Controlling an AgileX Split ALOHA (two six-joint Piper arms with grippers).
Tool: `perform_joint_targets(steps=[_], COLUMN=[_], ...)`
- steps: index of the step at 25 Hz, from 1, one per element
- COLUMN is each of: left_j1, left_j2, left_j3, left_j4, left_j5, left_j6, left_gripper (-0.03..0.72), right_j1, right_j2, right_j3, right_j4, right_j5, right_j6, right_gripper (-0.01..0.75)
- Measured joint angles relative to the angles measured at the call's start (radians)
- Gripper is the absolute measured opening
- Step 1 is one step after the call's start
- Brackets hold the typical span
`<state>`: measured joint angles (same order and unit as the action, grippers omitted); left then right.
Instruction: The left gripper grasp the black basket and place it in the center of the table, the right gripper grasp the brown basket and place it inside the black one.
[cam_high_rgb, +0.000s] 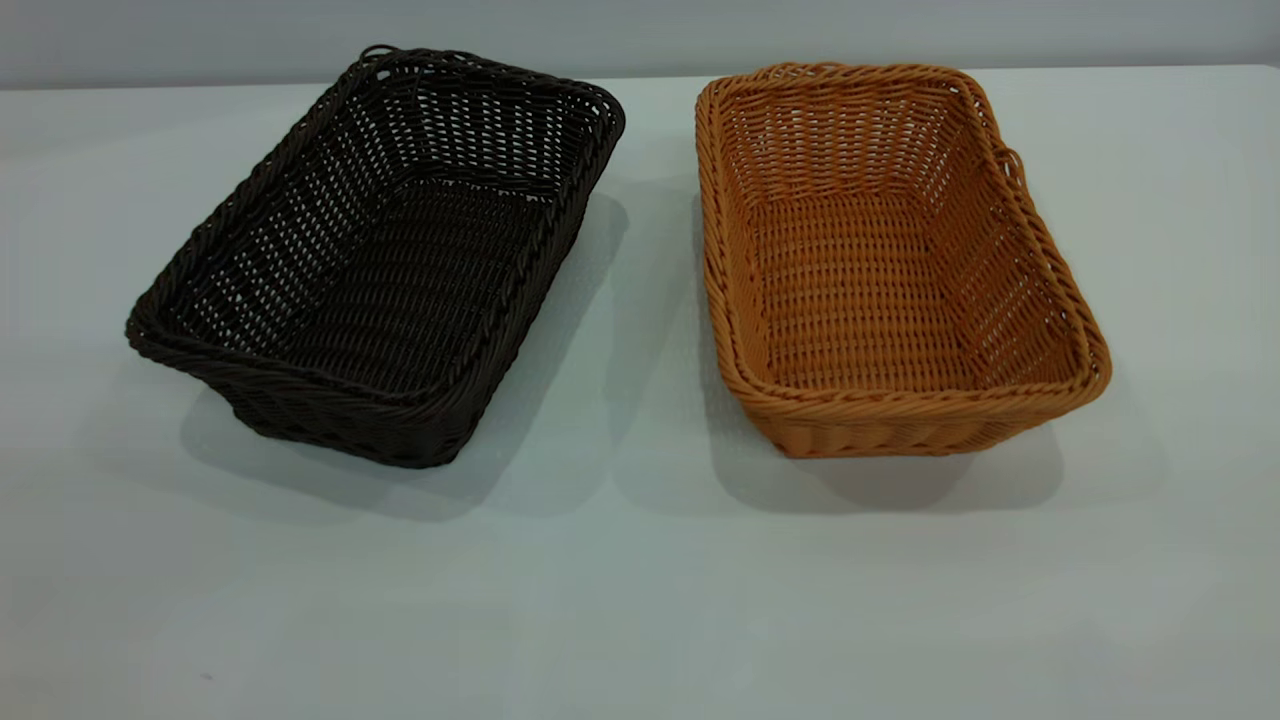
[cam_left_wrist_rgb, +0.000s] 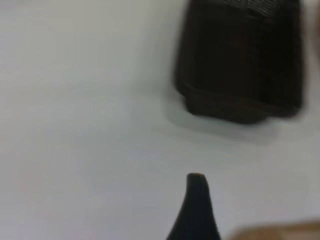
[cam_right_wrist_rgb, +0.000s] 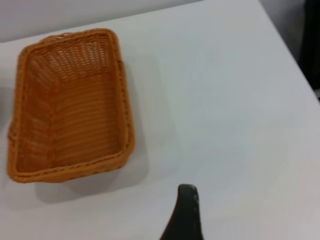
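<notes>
I am starting step one: the black basket (cam_high_rgb: 375, 250) is sitting left of the brown basket (cam_high_rgb: 890, 260) on the counter (cam_high_rgb: 640, 600), untouched. Left claw (cam_left_wrist_rgb: 196, 210) must reach its rim; I cannot tell either claw's opening.

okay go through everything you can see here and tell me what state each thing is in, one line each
Dark brown-black rectangular woven wicker basket: upright, empty, on the table's left side, not gripped.
Orange-tan rectangular woven wicker basket: upright, empty, on the right, apart from the dark one, not gripped.
Pale grey-white flat tabletop: bears both baskets side by side.
Left gripper: off the dark basket, only one fingertip shows.
Right gripper: off the orange-tan basket, only one fingertip shows.
</notes>
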<state>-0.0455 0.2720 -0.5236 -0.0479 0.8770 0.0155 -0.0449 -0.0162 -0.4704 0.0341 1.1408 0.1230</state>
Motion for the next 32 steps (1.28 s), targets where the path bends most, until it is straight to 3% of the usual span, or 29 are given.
perform_joint_targets(steps=[6,13,24,32], left_j1=[0.0,0.0,-0.085,-0.088], left_j2=[0.422,0.916,1.503,1.777], left_j3=[-0.041,-0.221,-0.529,-0.702], left_j4=[-0.004,-0.046,-0.046,-0.046], left_j5=[-0.338,-0.562,-0.643,-0.679], left_j6=[0.0,0.073,0.22,0.294], left_gripper=[0.548,0.548,0.548,0.548], right_j1=[0.0,0.0,0.0,0.0], right_j2=[0.001,0.001,0.001,0.009], right_j3=[0.0,0.0,0.0,0.0], right_j4=[0.011,0.011,0.009,0.009], right_j5=[-0.005,-0.005,-0.005,-0.005], right_j6=[-0.001,-0.002,-0.002,-0.002], right_gripper=[0.591,0.591,0.591,0.591])
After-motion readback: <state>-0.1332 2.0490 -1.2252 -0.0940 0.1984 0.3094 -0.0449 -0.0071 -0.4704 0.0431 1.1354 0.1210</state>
